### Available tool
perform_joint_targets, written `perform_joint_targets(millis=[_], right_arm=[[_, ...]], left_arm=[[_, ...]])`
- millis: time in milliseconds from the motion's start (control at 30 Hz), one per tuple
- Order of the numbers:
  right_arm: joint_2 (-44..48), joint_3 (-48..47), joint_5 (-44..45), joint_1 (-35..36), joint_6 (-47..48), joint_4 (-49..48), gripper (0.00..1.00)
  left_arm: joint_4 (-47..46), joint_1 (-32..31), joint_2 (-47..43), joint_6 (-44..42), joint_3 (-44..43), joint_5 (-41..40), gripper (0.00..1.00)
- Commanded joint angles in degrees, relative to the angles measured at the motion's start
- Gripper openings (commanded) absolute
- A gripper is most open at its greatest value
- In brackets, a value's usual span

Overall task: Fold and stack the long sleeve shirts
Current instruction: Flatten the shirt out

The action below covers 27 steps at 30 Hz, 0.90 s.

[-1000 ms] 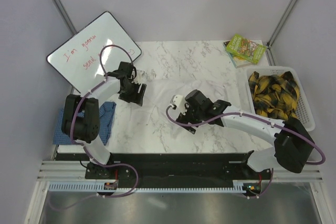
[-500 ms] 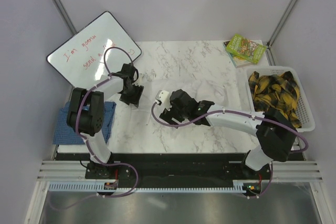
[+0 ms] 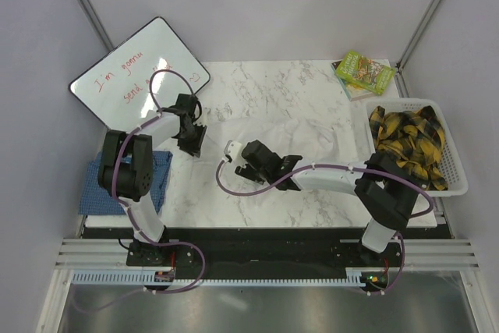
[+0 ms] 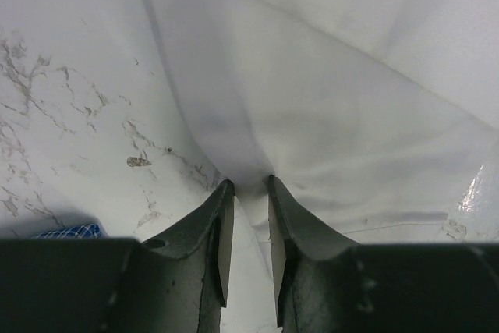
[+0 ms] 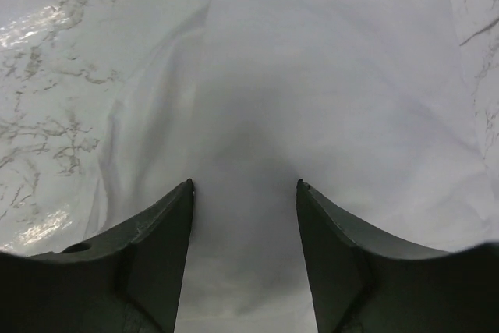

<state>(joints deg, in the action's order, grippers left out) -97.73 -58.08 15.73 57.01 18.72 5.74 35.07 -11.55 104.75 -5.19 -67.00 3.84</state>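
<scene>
Your left gripper [image 4: 249, 185] pinching a raised fold of the white shirt [image 4: 327, 107], your right gripper [image 5: 245, 186] jaws spread wide over the same cloth, holding nothing.

I'm looking down on a white marble tabletop [image 3: 265, 83] with grey veining. At its far-left corner there's a whiteboard [image 3: 140, 76] with a dark frame, set at an angle, red handwriting across it; I can't read all of it. Over in the far-right corner a green book [image 3: 364, 70] lies flat, on top of something else flat that I can't make out. Just nearer than that, along the right edge, sits a white slatted basket [image 3: 458, 163], and it's full of crumpled yellow-and-black patterned cloth [image 3: 405, 142].
</scene>
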Motion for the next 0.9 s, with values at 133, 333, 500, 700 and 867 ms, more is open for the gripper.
perform_joint_targets(millis=[133, 333, 500, 700, 867], right_arm=[[1.3, -4.21, 4.85, 0.03, 3.08, 2.16, 0.0], [11.85, -6.61, -2.72, -1.2, 2.2, 10.07, 0.0], [20.19, -5.37, -9.04, -3.66, 3.08, 14.3, 0.0], [29.77, -5.02, -19.58, -10.95, 1.5, 18.51, 0.0], [38.31, -2.47, -26.43, -17.89, 1.67, 20.89, 0.0]], left_arm=[[-1.67, 1.26, 2.3, 0.71, -0.23, 6.87, 0.02], [-2.11, 3.55, -6.73, -1.83, 1.34, 14.44, 0.02], [-1.59, 3.38, -17.02, -4.21, 0.91, 16.73, 0.02], [-1.5, 2.15, -26.44, -6.67, -3.47, 19.8, 0.02], [-4.13, -7.33, -12.26, -9.75, -24.45, 16.3, 0.02]])
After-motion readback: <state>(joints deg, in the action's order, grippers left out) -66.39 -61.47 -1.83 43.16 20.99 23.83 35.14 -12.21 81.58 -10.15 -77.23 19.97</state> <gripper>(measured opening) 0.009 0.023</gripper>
